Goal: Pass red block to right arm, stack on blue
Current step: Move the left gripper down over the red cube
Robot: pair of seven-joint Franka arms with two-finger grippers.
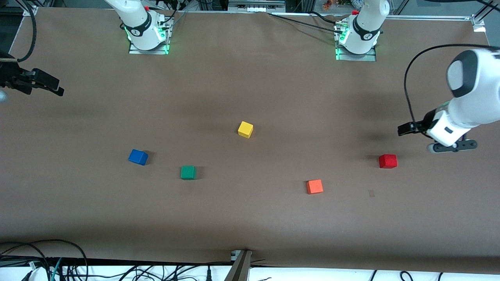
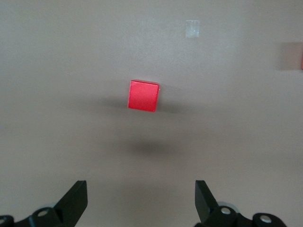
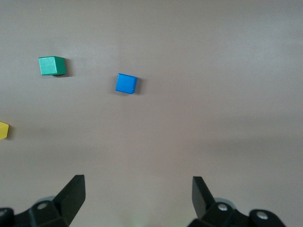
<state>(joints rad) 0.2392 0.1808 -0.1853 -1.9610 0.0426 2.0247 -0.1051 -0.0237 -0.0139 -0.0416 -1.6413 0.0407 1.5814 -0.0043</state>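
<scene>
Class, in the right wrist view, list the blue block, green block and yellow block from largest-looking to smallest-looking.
1. Green block, and blue block: too alike to rank.
2. Yellow block: smallest showing, but the picture's edge cuts it off, so its full size is unsure.

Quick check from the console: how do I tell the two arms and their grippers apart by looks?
Both arms are white with black joint bands and green-lit bases. The left gripper has a white-grey body, black fingers and a looping black cable. The right gripper is all black.

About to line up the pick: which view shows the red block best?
Left wrist view: the red block sits centred ahead of the open left gripper. Front view shows it small; right wrist view misses it.
</scene>
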